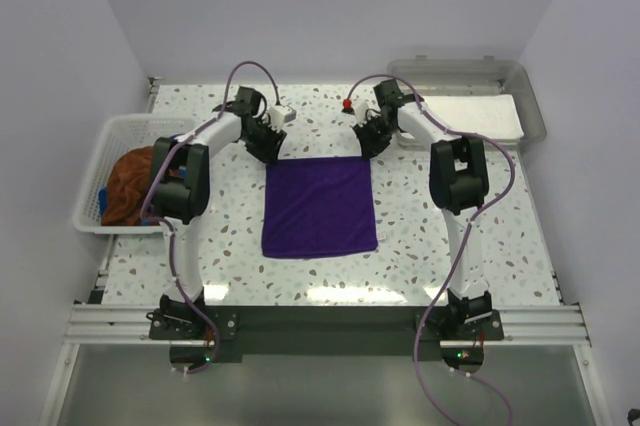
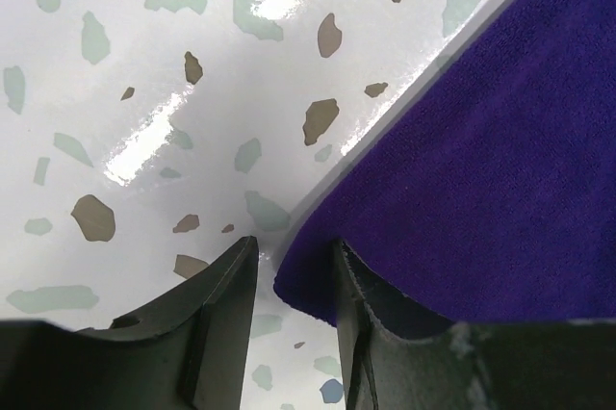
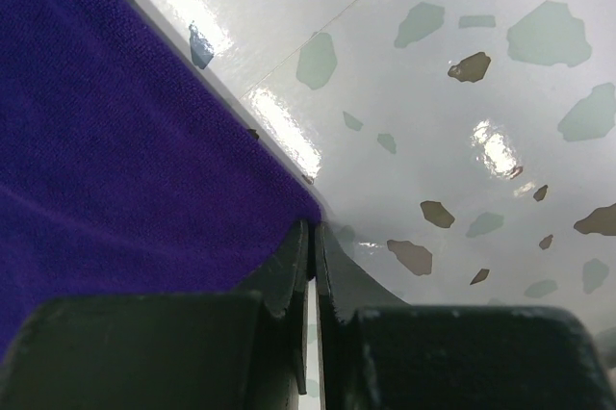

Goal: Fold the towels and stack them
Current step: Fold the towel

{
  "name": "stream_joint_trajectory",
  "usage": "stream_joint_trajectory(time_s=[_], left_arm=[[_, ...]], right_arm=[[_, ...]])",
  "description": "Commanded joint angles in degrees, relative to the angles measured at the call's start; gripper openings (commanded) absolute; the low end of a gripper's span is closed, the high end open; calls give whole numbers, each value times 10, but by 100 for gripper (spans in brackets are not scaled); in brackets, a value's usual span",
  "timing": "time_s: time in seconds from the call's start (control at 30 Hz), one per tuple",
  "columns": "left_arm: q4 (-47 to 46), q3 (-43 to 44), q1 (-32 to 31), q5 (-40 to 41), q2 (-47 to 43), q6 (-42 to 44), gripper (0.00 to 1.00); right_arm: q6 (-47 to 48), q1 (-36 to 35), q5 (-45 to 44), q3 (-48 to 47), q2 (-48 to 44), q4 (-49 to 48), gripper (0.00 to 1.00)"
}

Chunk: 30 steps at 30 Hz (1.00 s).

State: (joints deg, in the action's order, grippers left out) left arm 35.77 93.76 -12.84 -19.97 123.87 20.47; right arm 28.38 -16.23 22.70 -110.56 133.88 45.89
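1 purple towel (image 1: 320,206), soft, light, limp, flat mid-table (image 1: 450,246), best taken by 2 far corners: left gripper (image 2: 294,244) apart astride far-left corner, right gripper (image 3: 311,227) pinched on far-right.

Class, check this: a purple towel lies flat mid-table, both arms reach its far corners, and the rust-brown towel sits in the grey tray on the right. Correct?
One error: the top external view shows the rust-brown towel in the white basket on the left, not in the grey tray. The purple towel does lie flat mid-table; the rest stands.
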Motion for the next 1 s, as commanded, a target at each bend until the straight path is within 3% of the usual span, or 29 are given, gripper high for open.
stream_joint_trajectory(time_s=[0.0, 0.4, 0.5, 0.57, 0.97], left_arm=[[24, 13, 8, 5, 14, 13, 41], [52, 8, 11, 39, 49, 20, 26], [55, 5, 11, 38, 48, 27, 14], [50, 5, 12, 44, 46, 30, 1], [-25, 57, 14, 43, -13, 27, 0]], right_arm=[[10, -1, 0, -1, 16, 18, 0], [16, -2, -11, 3, 12, 21, 0], [12, -1, -11, -5, 12, 19, 0], [11, -1, -13, -18, 10, 18, 0], [-39, -2, -70, -30, -65, -96, 0]])
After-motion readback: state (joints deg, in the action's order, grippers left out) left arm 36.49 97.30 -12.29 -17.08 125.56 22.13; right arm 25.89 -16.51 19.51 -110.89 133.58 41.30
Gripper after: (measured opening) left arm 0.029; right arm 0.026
